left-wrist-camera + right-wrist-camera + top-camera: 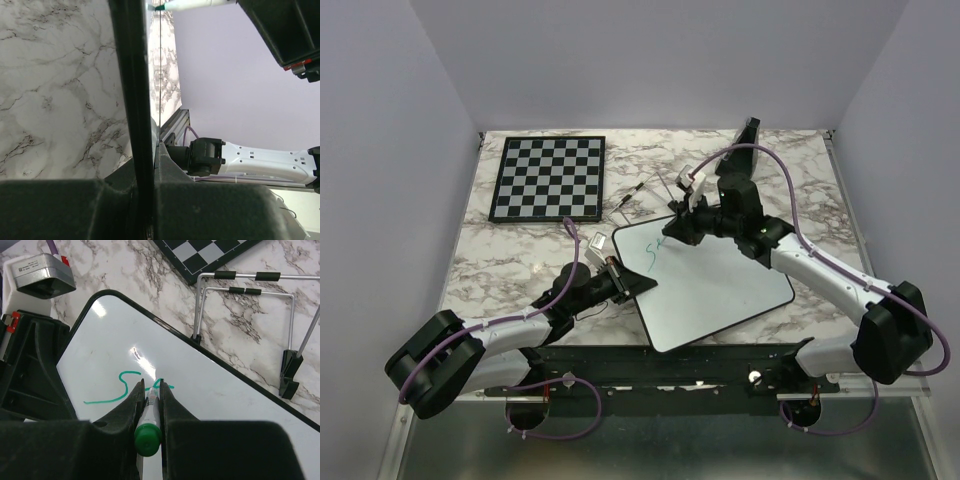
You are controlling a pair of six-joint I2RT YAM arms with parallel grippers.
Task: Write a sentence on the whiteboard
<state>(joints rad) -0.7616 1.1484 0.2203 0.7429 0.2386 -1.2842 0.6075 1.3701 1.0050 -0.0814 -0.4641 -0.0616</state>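
Observation:
The whiteboard (720, 290) lies tilted in the middle of the marble table. My left gripper (630, 283) is shut on its left rim; in the left wrist view the black rim (134, 90) runs up between my fingers (175, 170). My right gripper (152, 382) is shut on a white marker with a green end cap (148, 439), its tip down on the board (225, 405). Of the sentence, only a teal "S" with a long tail and the start of a second letter (124, 385) show, near the board's upper left corner (654, 256).
A checkered chessboard (549, 177) lies at the back left. A thin wire stand (245, 295) lies on the marble between chessboard and whiteboard (638, 196). A dark flat object (746, 140) leans at the back. Walls close in on three sides.

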